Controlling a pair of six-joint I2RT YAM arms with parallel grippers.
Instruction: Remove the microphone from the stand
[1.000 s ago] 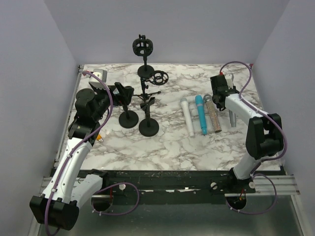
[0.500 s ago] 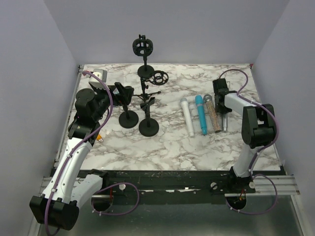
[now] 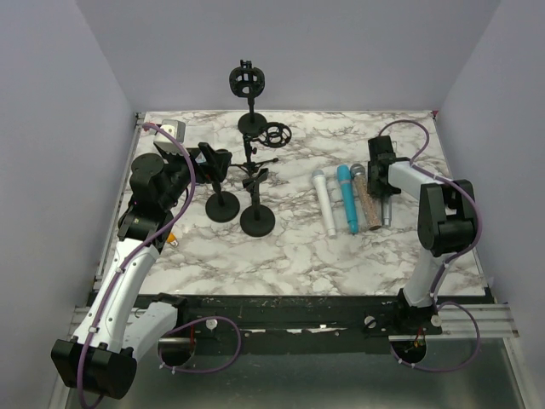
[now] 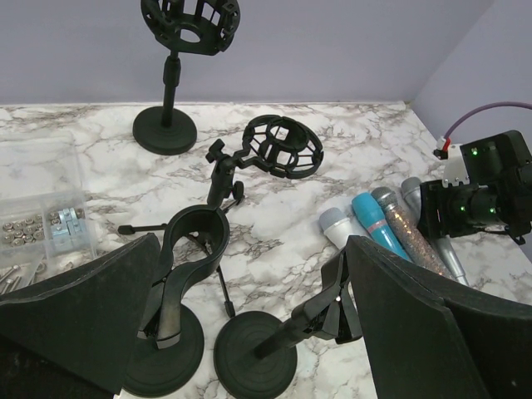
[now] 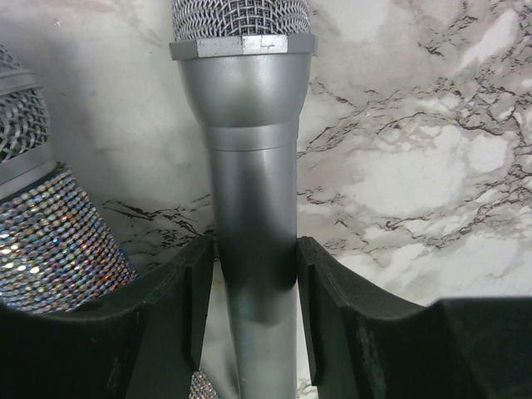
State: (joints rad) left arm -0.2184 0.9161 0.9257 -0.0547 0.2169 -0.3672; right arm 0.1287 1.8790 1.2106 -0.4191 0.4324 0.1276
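Note:
My right gripper (image 3: 380, 176) (image 5: 256, 266) is opening around the handle of a silver microphone (image 5: 249, 125) (image 3: 386, 210). The microphone lies on the table, beside a glitter microphone (image 5: 50, 241) (image 3: 369, 204). A teal microphone (image 3: 347, 198) and a white microphone (image 3: 324, 202) lie left of those. My left gripper (image 3: 215, 162) (image 4: 249, 332) is open and empty, above a clamp stand (image 4: 170, 332) and a clip stand (image 4: 258, 353). A low basket stand (image 3: 277, 135) and a tall shock-mount stand (image 3: 248, 83) hold no microphone.
A clear box of small parts (image 4: 41, 224) sits at the table's back left corner. The four stands crowd the left centre. The right arm's cable (image 3: 409, 128) loops over the back right of the marble table (image 3: 281, 256).
My right arm has lowered the silver microphone to the table beside the glitter one. The left arm has not moved.

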